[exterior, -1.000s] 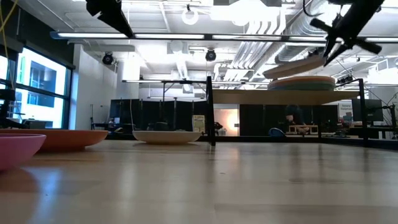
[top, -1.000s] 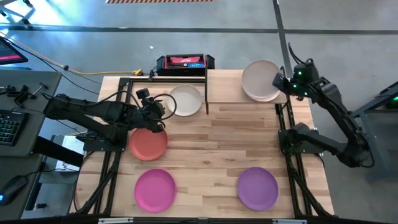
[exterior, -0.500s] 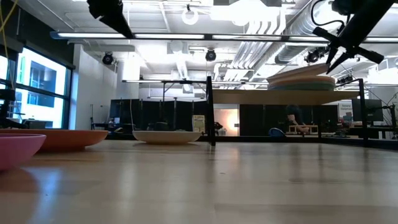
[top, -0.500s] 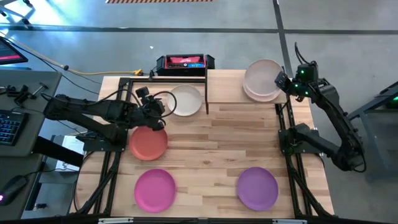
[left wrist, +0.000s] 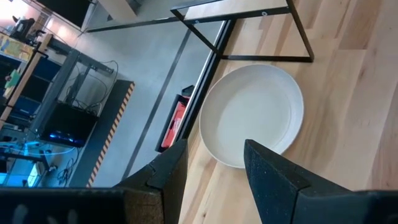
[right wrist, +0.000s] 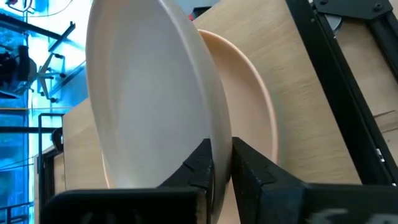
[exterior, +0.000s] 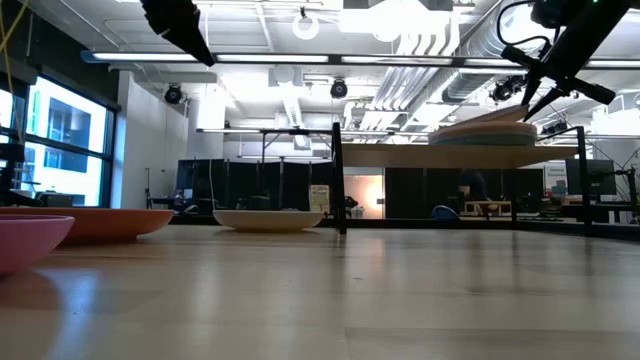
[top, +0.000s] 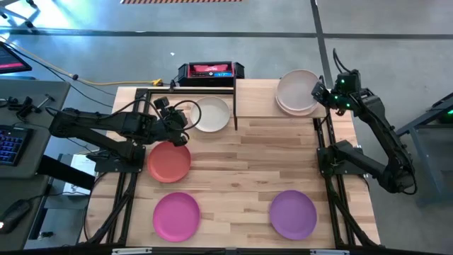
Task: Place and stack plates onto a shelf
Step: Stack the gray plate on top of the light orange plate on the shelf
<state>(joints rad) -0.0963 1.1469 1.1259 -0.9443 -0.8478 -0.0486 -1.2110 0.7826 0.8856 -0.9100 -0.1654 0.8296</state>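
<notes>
plate on the stack, grip not yet let go

light-wood tabletop (top: 241, 170) under bright shop ceiling. right gripper (right wrist: 214, 163) pinches the rim of the dusty pink plate (top: 297, 88), which rests atop the stack on the shelf (top: 262, 91), a peach plate (right wrist: 255, 118) just beneath. if the fingers drag back before spreading fully, the top plate could slide or tip off the edge. left gripper (left wrist: 211, 165), fingers spread and empty, hovers near the white plate (top: 210, 114); coral red plate (top: 168, 162), magenta plate (top: 176, 216) and purple plate (top: 292, 214) wait on the tabletop. a red-and-black box (top: 211, 71) carries a label (too small to read).
</notes>
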